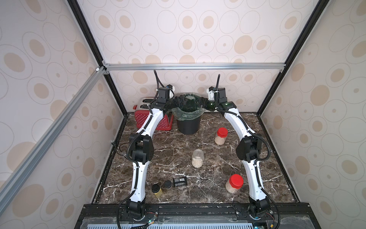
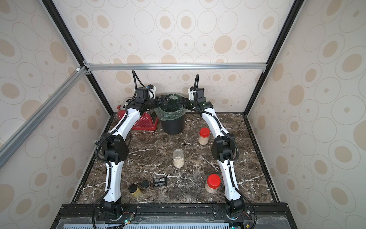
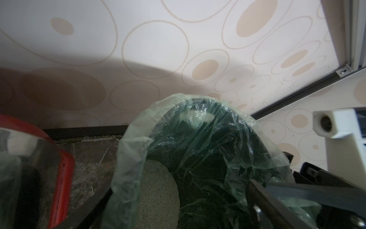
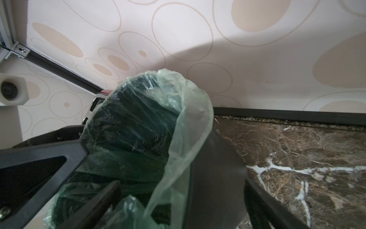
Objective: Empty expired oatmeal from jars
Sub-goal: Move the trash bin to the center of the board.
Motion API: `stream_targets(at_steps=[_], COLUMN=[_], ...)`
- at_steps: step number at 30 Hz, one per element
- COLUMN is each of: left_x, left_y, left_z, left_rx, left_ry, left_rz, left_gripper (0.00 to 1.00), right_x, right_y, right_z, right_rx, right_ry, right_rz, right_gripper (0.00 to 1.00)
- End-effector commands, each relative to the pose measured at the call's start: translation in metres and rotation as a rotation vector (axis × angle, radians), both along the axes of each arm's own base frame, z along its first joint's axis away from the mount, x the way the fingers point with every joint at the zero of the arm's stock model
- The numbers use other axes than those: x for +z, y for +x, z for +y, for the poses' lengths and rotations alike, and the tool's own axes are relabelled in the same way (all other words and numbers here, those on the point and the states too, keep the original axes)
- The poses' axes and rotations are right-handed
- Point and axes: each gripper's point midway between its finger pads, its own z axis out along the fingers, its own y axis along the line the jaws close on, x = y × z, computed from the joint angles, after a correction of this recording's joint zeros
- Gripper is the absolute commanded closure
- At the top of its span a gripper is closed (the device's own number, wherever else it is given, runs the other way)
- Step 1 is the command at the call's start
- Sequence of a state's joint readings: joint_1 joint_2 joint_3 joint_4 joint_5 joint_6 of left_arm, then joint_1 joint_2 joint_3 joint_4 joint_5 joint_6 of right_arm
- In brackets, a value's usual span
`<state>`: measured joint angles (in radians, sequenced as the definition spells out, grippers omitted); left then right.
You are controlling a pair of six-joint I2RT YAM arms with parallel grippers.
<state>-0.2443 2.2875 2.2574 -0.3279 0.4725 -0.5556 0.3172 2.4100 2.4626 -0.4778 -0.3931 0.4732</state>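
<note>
Three jars stand on the marble table in both top views. A lidless jar (image 1: 197, 158) is in the middle, a red-lidded jar (image 1: 221, 136) is further back on the right, and another red-lidded jar (image 1: 234, 183) is at the front right. Each holds pale oatmeal (image 1: 197, 163) in its lower part. More oatmeal (image 3: 158, 194) lies inside the green-lined black bin (image 1: 188, 123). My left gripper (image 1: 175, 103) is open astride the bin's left rim. My right gripper (image 1: 204, 103) is open astride the right rim, one finger (image 4: 99, 200) inside and one outside. Neither holds a jar.
A red toaster (image 1: 144, 119) stands left of the bin under my left arm. Two small black-lidded spice jars (image 1: 157, 190) (image 1: 168, 185) and a flat black packet (image 1: 180, 181) lie at the front left. The back wall is close behind the bin.
</note>
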Motion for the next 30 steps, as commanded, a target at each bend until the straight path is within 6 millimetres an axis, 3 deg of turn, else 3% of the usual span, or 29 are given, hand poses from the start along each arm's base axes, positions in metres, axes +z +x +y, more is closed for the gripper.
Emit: stream_targets(at_steps=[1,17,18,23,30], left_x=[0.036,0.036,0.036,0.038,0.029], left_y=[-0.021,-0.057,-0.058,-0.064,-0.067], left_z=[-0.018,-0.022,-0.022,-0.021,0.005], left_rx=[-0.067,-0.079,-0.078,-0.078,-0.007], left_ry=[-0.065,-0.110,-0.113,-0.113,0.048], left_rz=[-0.038,-0.003,0.000,0.000,-0.011], left_gripper=[0.01,0.01,0.01,0.01,0.01], right_x=[0.030,0.038,0.027,0.024,0.030], right_y=[-0.012,-0.045,-0.047,-0.058,-0.063], right_z=[0.003,0.015,0.015,0.018,-0.004], right_rx=[0.030,0.100,0.104,0.121,0.079], right_ry=[0.019,0.031,0.025,0.027,-0.019], right_rz=[-0.047,-0.013,0.013,0.033,0.015], right_gripper=[0.03,0.06,0.07,0.07,0.05])
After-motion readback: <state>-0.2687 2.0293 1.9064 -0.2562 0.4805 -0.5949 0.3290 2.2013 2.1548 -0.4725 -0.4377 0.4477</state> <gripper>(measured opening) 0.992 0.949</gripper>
